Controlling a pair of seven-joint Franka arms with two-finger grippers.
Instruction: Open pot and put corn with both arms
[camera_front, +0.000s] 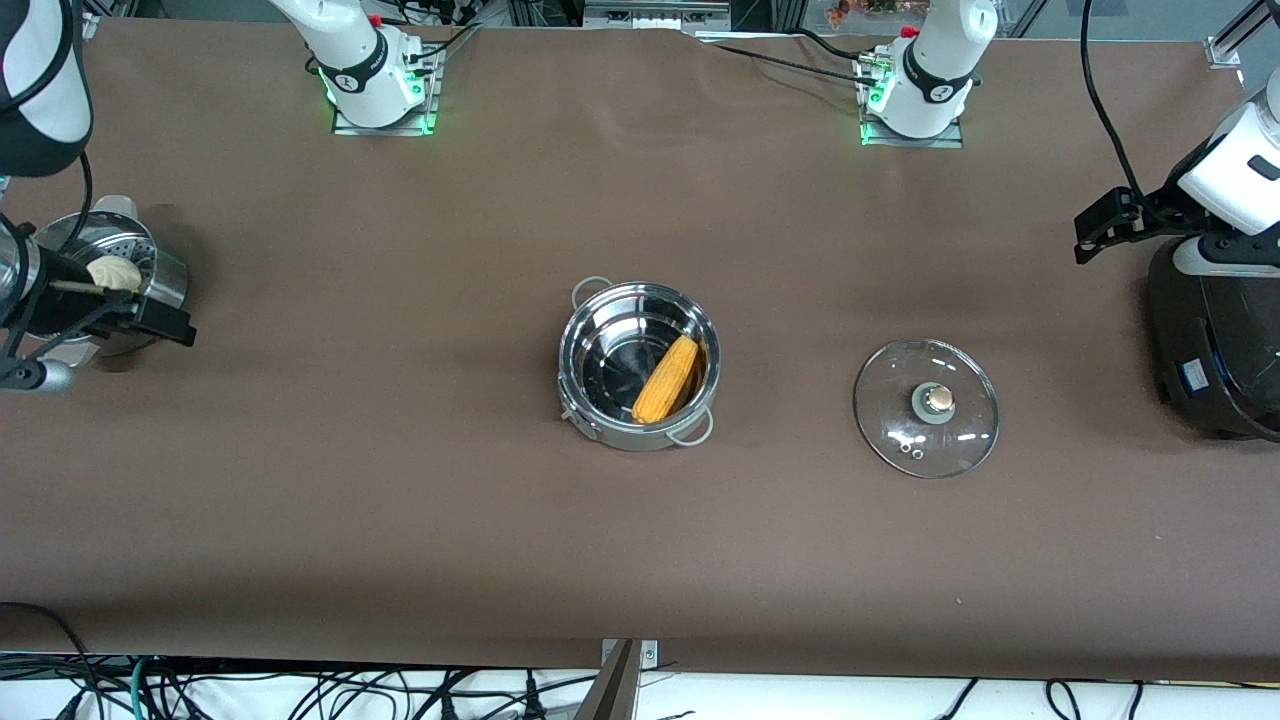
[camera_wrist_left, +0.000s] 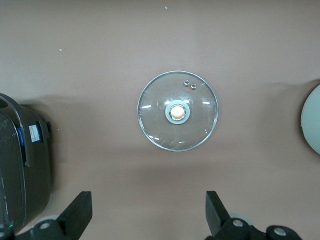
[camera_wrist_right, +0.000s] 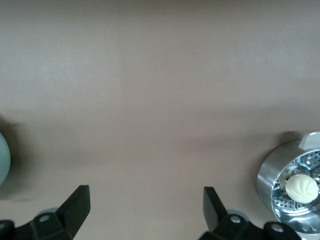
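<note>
The corn (camera_front: 667, 379) lay inside the open pot (camera_front: 637, 366), its glass lid (camera_front: 927, 406) set aside on the table (camera_front: 400, 480). Left claw (camera_wrist_left: 147, 220) and right claw (camera_wrist_right: 145, 217) hung wide, empty, apparently retired.

Both white-and-black arms raised at worktop's ends. Left arm's black two-finger tool (camera_wrist_left: 147, 212) empty, fingers spread wide. Right arm's black two-finger tool (camera_wrist_right: 146, 210) likewise empty, spread wide.

Corn (camera_front: 667, 380) in pot (camera_front: 637, 366); lid (camera_front: 927, 407) beside it, apart.
</note>
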